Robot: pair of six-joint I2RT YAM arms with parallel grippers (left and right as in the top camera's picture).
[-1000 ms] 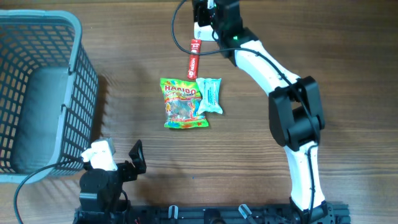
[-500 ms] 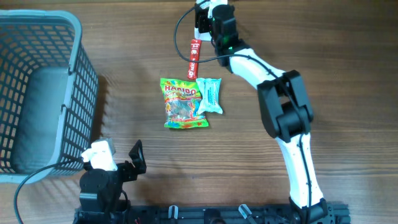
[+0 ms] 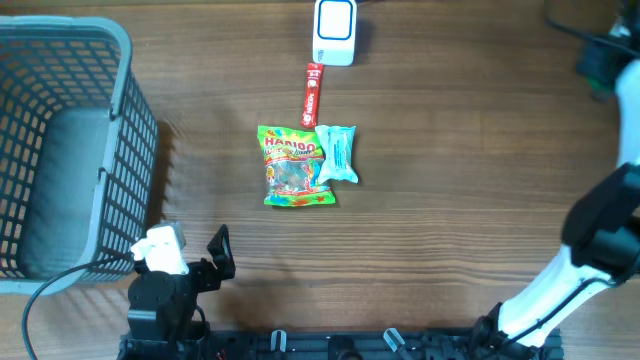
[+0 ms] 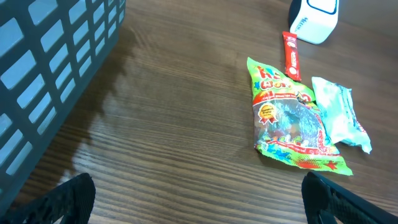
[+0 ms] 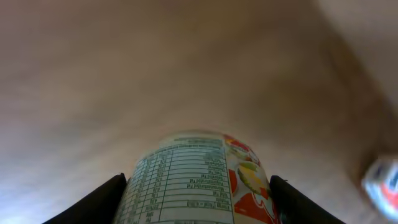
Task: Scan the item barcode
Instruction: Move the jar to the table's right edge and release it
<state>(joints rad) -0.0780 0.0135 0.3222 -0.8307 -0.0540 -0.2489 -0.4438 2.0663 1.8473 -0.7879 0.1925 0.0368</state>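
Wood-grain tabletop (image 3: 450, 180) fills overhead view. R arm (image 3: 600, 225) runs off the right edge, its pincer cut off at the top corner there. Bg in R wrist view is a blur. R pincer (image 5: 196, 202) is closed partway on a cylindrical container w/ white nutrition label and fruit print (image 5: 193, 177), dark fingers (image 5: 93, 202) touching both sides; barcode not visible. At top centre sits a white box-shaped scanner (image 3: 333, 30), w/ a thin red stick packet (image 3: 313, 93) just below, then a green Haribo sweet bag (image 3: 293, 165) touching a pale blue wrapper (image 3: 340, 152). Grey plastic mesh basket (image 3: 120, 60) along left edge. L pincer (image 4: 199, 190) fully spread, holding nothing. Bare wood btwn packets and R arm.
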